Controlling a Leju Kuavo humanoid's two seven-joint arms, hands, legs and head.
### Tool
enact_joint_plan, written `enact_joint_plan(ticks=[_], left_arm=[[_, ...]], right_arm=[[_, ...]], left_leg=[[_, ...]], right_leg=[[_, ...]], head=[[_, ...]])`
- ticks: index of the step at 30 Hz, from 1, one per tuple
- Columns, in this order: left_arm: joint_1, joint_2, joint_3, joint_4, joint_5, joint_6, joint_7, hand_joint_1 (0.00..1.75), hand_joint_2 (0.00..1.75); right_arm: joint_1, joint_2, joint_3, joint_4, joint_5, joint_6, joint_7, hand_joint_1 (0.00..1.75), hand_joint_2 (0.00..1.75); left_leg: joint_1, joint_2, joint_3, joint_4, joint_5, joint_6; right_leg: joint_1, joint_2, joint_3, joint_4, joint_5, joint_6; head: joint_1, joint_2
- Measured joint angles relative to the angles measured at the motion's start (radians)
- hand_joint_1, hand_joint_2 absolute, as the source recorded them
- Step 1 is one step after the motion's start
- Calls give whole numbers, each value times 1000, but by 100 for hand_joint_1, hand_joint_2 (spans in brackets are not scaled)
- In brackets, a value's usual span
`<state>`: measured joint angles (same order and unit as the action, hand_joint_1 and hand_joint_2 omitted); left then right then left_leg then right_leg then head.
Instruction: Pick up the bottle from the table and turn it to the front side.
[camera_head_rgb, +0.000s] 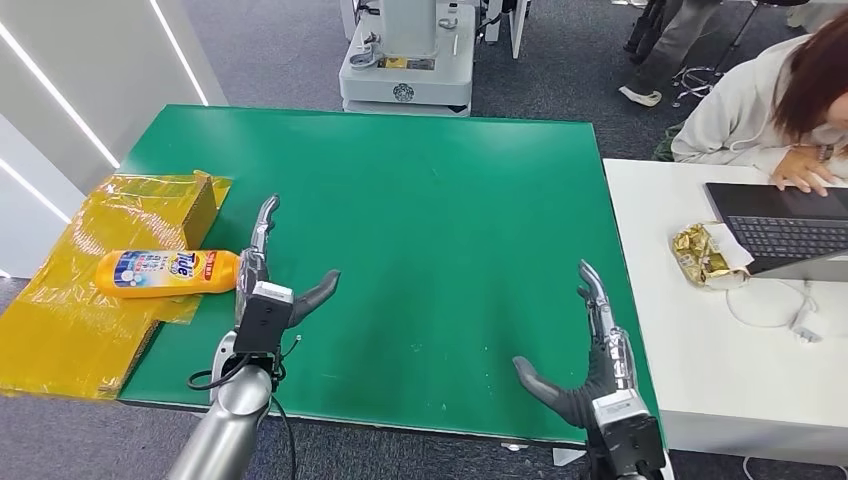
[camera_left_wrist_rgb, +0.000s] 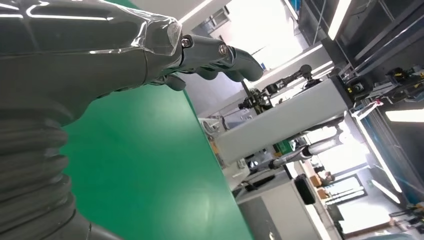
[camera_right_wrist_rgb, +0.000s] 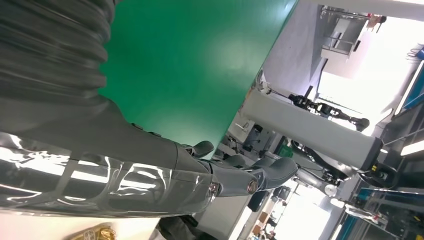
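- Nearest, both of my hands are hovering, fingers spread, holding nothing: left hand (camera_head_rgb: 262, 290), right hand (camera_head_rgb: 592, 365).
- Bottle (camera_head_rgb: 168, 272) is lying just beside my left hand, long axis pointing toward it.

"Tide" on the bottle (camera_head_rgb: 167, 272)

Count of things on and around the worktops

One bottle (camera_head_rgb: 168, 272), one yellow-wrapped box (camera_head_rgb: 150, 210), two hands, left hand (camera_head_rgb: 262, 290) and right hand (camera_head_rgb: 590, 360), two worktops, green worktop (camera_head_rgb: 420, 200) and white worktop (camera_head_rgb: 690, 340), one laptop (camera_head_rgb: 785, 228), one gold wrapper (camera_head_rgb: 705, 255), two people (camera_head_rgb: 770, 100).
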<state>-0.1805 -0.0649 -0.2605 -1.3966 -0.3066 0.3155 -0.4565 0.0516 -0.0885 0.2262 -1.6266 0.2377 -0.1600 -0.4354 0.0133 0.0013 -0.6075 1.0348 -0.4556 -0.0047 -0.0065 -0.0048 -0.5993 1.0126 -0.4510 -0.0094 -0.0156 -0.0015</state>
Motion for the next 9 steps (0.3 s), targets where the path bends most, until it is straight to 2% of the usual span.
enact_joint_plan(ticks=[3, 7, 9], left_arm=[[18, -2, -6, -26, 57, -45, -6, 0, 175], [57, -11, -16, -45, 228, -193, 29, 0, 175], [75, -14, -18, -48, 276, -231, 35, 0, 175]], right_arm=[[13, 1, 0, 0, -23, -10, -11, 0, 175], [37, 23, 0, 0, -109, -23, -50, 0, 175], [49, 36, 0, 0, -130, -29, -65, 0, 175]], left_leg=[[0, 0, 0, 0, 0, 0], [0, 0, 0, 0, 0, 0], [0, 0, 0, 0, -1, 0]], right_leg=[[0, 0, 0, 0, 0, 0], [0, 0, 0, 0, 0, 0], [0, 1, 0, 0, 0, 0]], head=[[0, 0], [0, 0], [0, 0]])
